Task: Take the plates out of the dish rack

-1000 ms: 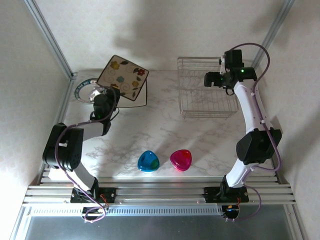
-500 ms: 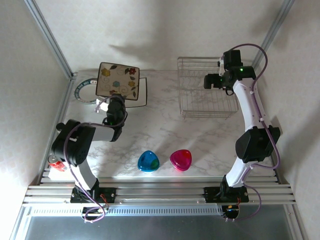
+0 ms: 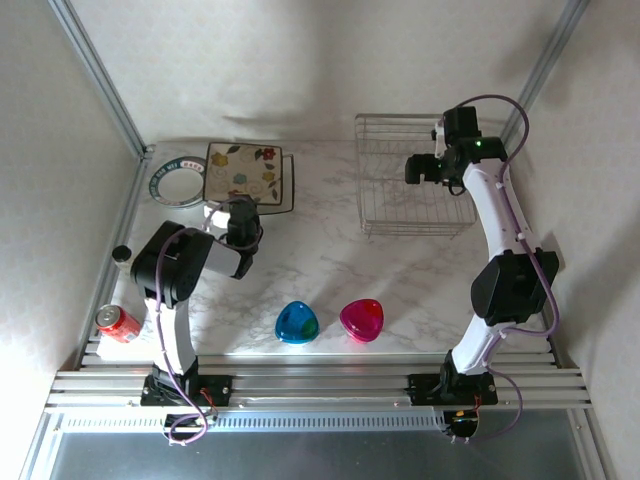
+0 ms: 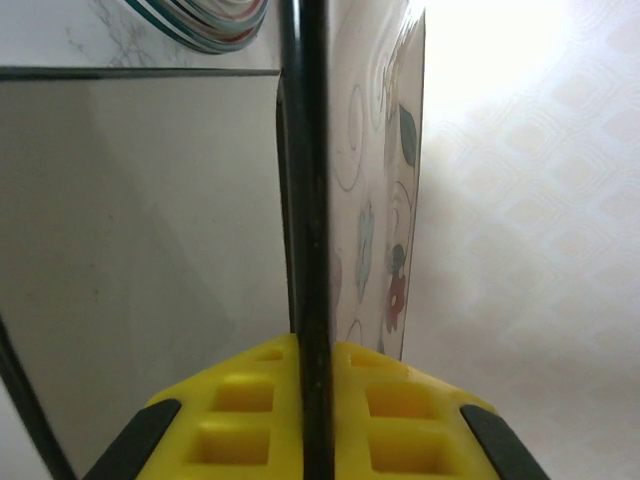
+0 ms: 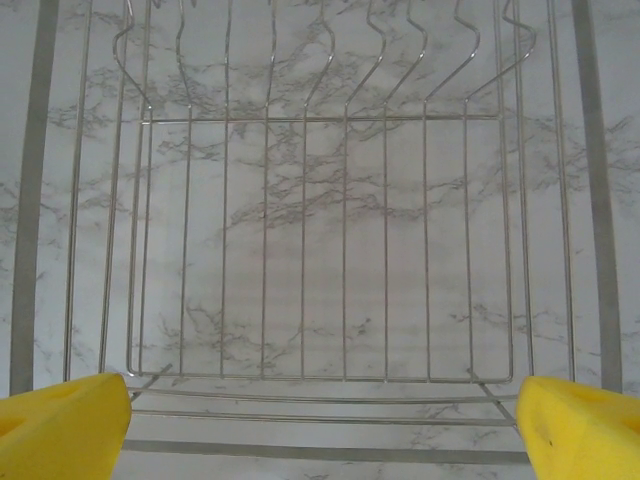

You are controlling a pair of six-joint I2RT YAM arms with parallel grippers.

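Note:
My left gripper (image 3: 238,207) is shut on the near edge of a square cream plate with flowers (image 3: 244,171) at the back left of the table. In the left wrist view the yellow fingers (image 4: 400,410) of the left gripper (image 4: 315,400) pinch its dark rim, with the flowered face (image 4: 385,200) to the right. It lies over a second square plate, whose dark edge (image 3: 291,190) shows. A round plate with a blue-grey rim (image 3: 176,181) lies to their left. The wire dish rack (image 3: 415,190) holds nothing. My right gripper (image 3: 425,168) hovers open over it, and the right wrist view looks down on the rack's wires (image 5: 300,250).
A blue dish (image 3: 297,323) and a pink dish (image 3: 361,319) sit near the table's front. A red can (image 3: 120,322) and a small dark object (image 3: 122,254) stand by the left edge. Metal frame posts and walls close in the back and sides.
The left gripper has swung the flowered plate from a tilted pose to square and lower, over the flat plate. The left arm has folded inward, uncovering the red can. The right arm has barely shifted.

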